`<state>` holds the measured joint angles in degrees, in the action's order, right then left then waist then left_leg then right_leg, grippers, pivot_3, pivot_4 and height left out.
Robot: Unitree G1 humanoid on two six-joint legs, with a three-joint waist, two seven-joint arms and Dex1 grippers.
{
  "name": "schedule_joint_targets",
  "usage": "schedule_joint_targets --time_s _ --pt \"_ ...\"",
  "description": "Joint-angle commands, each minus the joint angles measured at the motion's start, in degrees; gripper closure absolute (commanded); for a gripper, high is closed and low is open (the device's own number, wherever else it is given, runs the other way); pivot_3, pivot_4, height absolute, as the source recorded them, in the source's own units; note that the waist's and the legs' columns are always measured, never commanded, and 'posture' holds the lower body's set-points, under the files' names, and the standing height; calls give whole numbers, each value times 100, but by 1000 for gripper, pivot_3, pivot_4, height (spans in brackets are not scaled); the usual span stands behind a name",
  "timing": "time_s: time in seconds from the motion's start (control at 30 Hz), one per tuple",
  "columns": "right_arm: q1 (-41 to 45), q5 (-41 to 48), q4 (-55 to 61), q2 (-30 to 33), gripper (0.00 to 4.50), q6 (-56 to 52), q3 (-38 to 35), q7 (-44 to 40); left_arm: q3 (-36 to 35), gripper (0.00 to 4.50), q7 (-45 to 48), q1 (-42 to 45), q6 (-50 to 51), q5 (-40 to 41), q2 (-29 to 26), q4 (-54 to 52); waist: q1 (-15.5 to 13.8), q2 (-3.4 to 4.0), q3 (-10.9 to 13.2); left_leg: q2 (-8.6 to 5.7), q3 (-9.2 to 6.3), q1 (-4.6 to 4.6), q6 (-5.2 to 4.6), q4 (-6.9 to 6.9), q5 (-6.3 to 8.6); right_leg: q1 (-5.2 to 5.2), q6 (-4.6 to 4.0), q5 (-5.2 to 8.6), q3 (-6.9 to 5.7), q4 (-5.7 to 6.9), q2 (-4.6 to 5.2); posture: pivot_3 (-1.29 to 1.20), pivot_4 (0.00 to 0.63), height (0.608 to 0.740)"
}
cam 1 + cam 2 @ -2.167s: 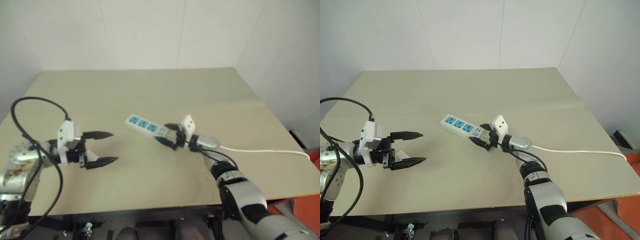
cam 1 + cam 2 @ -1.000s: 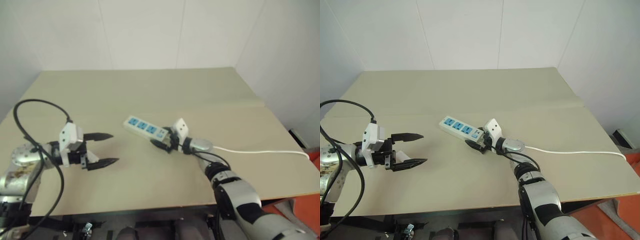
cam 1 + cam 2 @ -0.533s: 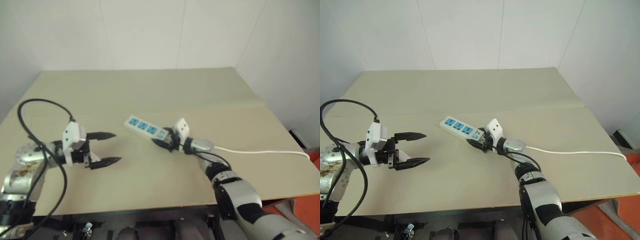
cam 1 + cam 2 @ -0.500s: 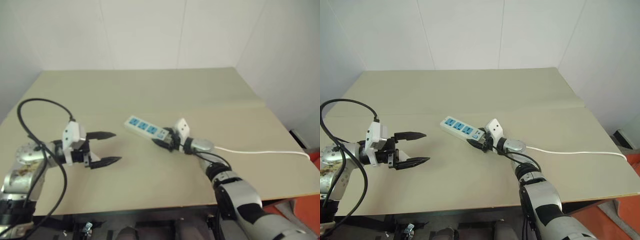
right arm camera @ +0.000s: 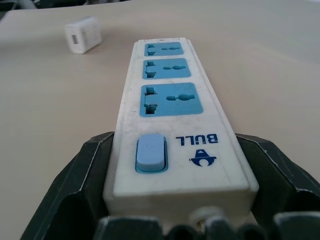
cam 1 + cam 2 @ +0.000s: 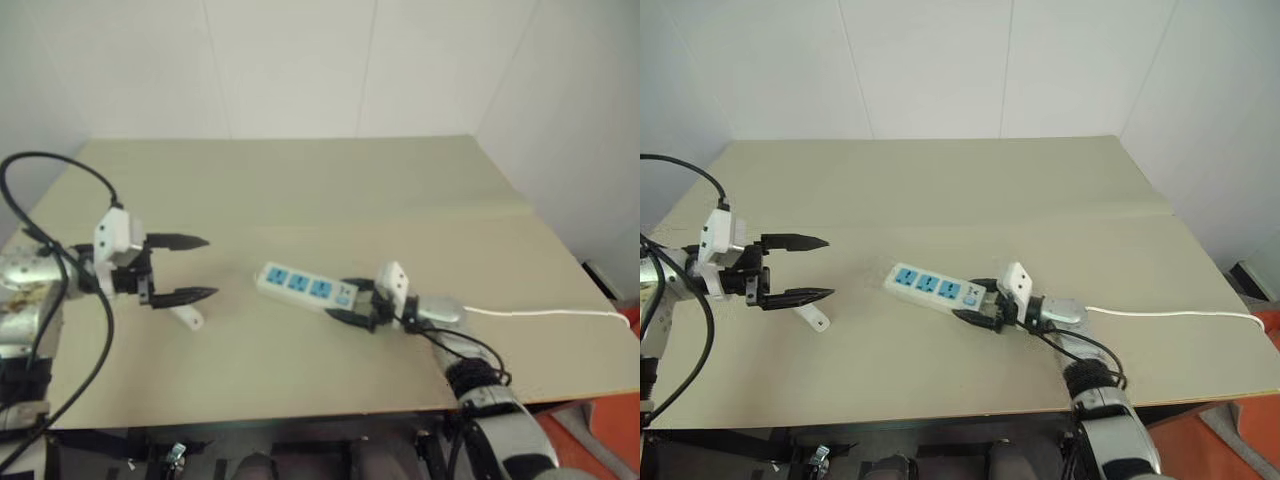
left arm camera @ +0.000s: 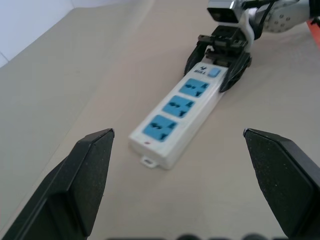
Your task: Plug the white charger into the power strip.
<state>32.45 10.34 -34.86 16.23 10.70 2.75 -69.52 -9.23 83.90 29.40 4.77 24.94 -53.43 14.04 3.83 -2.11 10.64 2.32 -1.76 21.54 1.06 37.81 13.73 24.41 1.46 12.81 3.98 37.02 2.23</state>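
Two claws of mine are over the desk (image 6: 1060,180), and they stand very differently. My left claw (image 6: 812,268) hangs above the left part of the desk, its arm reaching in from the left edge, the black fingers (image 6: 800,242) pointing roughly level toward the right and spread wide apart with nothing between them. My right claw (image 6: 978,302) lies low near the front middle of the desk, pointing to the left, its fingers clamped on either side of the switch end of the power strip (image 6: 936,287). The strip lies flat on the desk, running up and to the left away from that claw, its three blue socket faces turned upward; in the right wrist view the blue switch (image 5: 150,151) sits nearest me with the sockets beyond it. The strip's thin white cord (image 6: 1170,314) trails off to the right along the desk toward its right edge. The white charger (image 6: 817,320) lies on the desk just below and beside my left claw's lower finger, well apart from the strip's far end. Between charger and strip the desk is bare, and the whole rear half up to the wall is open; the front edge runs close below my right claw.
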Motion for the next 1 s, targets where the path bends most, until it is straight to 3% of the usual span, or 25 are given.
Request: schedule_joint_targets --time_s 0.03,0.1,0.23,0.3,0.43,0.67,0.8,1.0 --pt "-147 348 787 162 1083 -508 134 -423 304 0 381 467 -265 -231 -73 325 0 0 0 -1 0 -1 0 0 0 0 22 13 0 1 0 0 150 740" --pt "-186 424 940 235 1083 -701 192 -523 516 0 580 686 -311 -384 -78 528 18 0 0 -1 1 -3 0 1 0 -1 24 14 1 3 -1 0 150 740" --pt "-78 388 909 263 1083 -803 238 -508 1866 0 860 1613 -546 -871 -487 1190 21 -1 1 1 -1 -1 0 1 0 2 26 16 2 4 -8 0 150 740" --pt "-25 355 823 274 1083 -799 267 -524 2491 0 860 2002 -887 -493 -700 1264 20 -1 1 0 -2 4 0 1 0 3 27 17 2 3 -7 0 150 740" --pt "52 312 685 286 1083 -802 340 -563 3982 0 860 2855 -1515 141 -1234 1321 17 -2 4 -1 -3 26 0 4 0 18 28 16 4 2 -6 0 150 740" --pt "149 211 488 218 1083 -757 421 -478 6891 0 860 4493 -2709 -227 -1659 1553 7 0 6 -4 -4 24 -1 7 0 21 32 19 7 10 -6 0 150 740" --pt "146 139 437 198 1083 -738 467 -384 7705 0 860 4997 -3396 -554 -1504 1946 6 0 7 -3 -4 36 -1 8 -1 30 32 19 6 9 -6 0 150 740" --pt "45 125 532 197 1083 -736 515 -268 8107 0 860 5128 -4166 -760 -1217 2546 6 0 7 -4 -4 43 -2 9 -1 38 32 19 8 13 -6 0 150 740"
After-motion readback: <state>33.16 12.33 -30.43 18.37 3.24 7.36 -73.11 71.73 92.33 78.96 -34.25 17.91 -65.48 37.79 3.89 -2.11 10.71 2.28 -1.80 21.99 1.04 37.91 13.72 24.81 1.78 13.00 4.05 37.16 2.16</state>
